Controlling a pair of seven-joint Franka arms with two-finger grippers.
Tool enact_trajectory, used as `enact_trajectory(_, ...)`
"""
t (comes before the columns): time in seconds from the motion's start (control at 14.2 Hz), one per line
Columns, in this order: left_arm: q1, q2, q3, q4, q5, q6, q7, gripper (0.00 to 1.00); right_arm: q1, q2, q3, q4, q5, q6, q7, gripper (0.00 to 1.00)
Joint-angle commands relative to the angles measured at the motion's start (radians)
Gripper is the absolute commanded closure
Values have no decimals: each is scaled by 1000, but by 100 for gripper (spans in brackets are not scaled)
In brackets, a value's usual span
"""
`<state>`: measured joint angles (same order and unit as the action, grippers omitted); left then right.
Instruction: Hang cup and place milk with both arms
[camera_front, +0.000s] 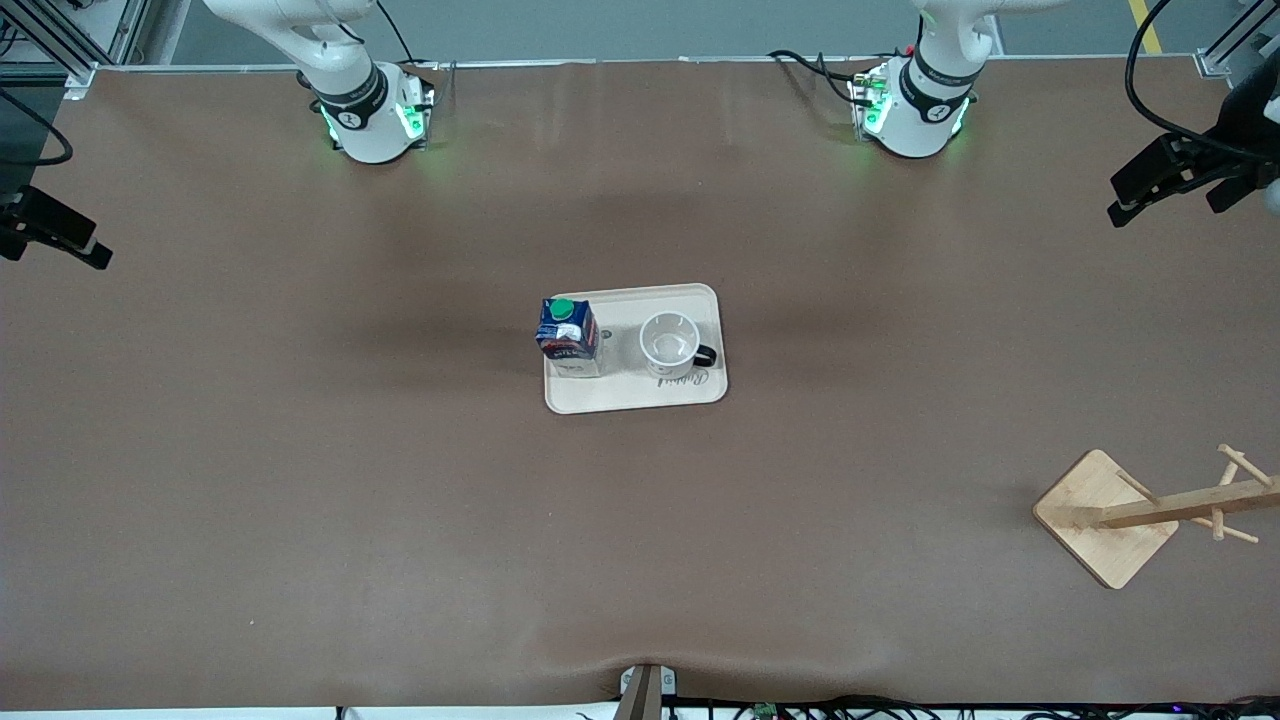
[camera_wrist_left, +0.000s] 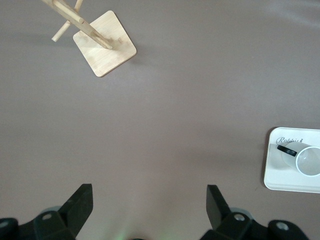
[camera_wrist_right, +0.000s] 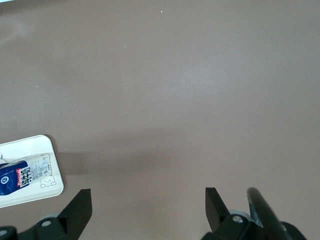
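Observation:
The cup (camera_front: 668, 342), a white mug with a black handle, stands upright on a cream tray (camera_front: 640, 395) at the middle of the table. Its handle points toward the left arm's end. The milk (camera_front: 568, 335), a dark blue carton with a green cap, stands on the same tray beside the cup, toward the right arm's end. My left gripper (camera_wrist_left: 149, 192) hangs open high over bare table, with the cup (camera_wrist_left: 308, 161) off to one side. My right gripper (camera_wrist_right: 148, 196) is open too, high over bare table, and the milk (camera_wrist_right: 14, 181) shows at the picture's edge. Neither holds anything.
A wooden cup rack (camera_front: 1110, 520) with pegs on a square base stands near the front camera at the left arm's end of the table; it also shows as the rack (camera_wrist_left: 104, 45) in the left wrist view. Brown tabletop surrounds the tray (camera_wrist_left: 280, 175).

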<state>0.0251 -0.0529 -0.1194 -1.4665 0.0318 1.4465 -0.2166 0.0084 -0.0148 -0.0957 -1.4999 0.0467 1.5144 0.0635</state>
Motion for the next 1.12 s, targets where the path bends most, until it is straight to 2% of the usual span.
enact_trajectory(0.0, 1, 1, -2, 17, -1, -20, 0, 0, -15, 16, 7, 18, 13, -6, -5, 0)
enact_trajectory(0.42, -13, 11, -19, 6, -15, -20, 23, 0, -16, 16, 7, 18, 13, -11, -4, 0)
enact_trajectory(0.56, -19, 51, -84, 2, -10, -11, 2, 0, -13, 16, 7, 17, 13, -11, -4, 0)
enact_trajectory(0.7, -31, 103, -182, -8, 19, 6, -38, 0, -15, 19, 7, 17, 15, -10, -1, 0)
enact_trajectory(0.91, -37, 171, -323, -78, 22, 128, -176, 0, -13, 26, 7, 16, 13, -13, -1, 0)
enact_trajectory(1.05, -39, 217, -397, -141, 23, 259, -342, 0, -13, 33, 7, 15, 15, -14, -4, 0)
